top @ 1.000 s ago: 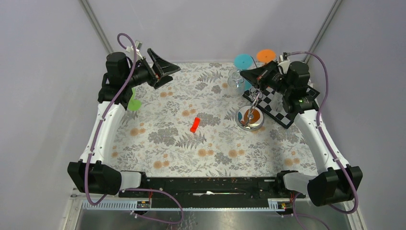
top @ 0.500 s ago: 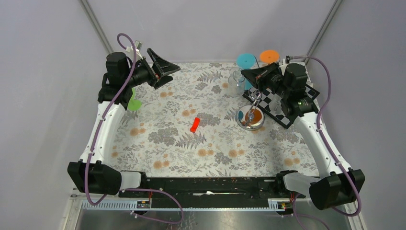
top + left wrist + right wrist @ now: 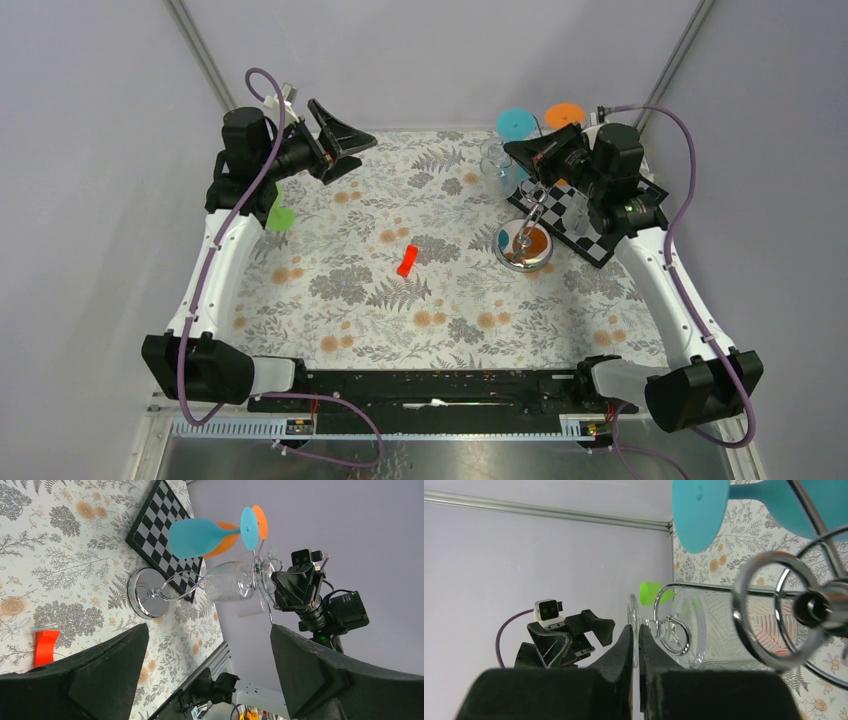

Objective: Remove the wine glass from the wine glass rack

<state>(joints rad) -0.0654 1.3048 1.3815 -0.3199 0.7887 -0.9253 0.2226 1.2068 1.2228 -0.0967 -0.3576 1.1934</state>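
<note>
Stem vertical, bowl down, the clear ribbed wine glass (image 3: pixel 227 581) hangs from the silver wire rack (image 3: pixel 148 599), upper right of the top view. The right gripper (image 3: pixel 636 630) pinches its foot; the left gripper (image 3: pixel 358 155) gapes wide. Glass and right gripper sit slightly further right than a second ago

Robotics lab test cell. Closed in by plain grey panels (image 3: pixel 440 60) at top and both sides, with aluminium posts (image 3: pixel 199 50) slanting in at upper left and upper right. Two white-and-black arms, left arm (image 3: pixel 215 262) and right arm (image 3: pixel 668 290), bolted to a black rail (image 3: pixel 430 388) at bottom centre of a bench (image 3: pixel 340 320) under floral cloth; purple cables (image 3: pixel 249 76) looped along each. Staged props at centre right: wine glass rack (image 3: pixel 520 262), chequered board (image 3: pixel 590 240).
</note>
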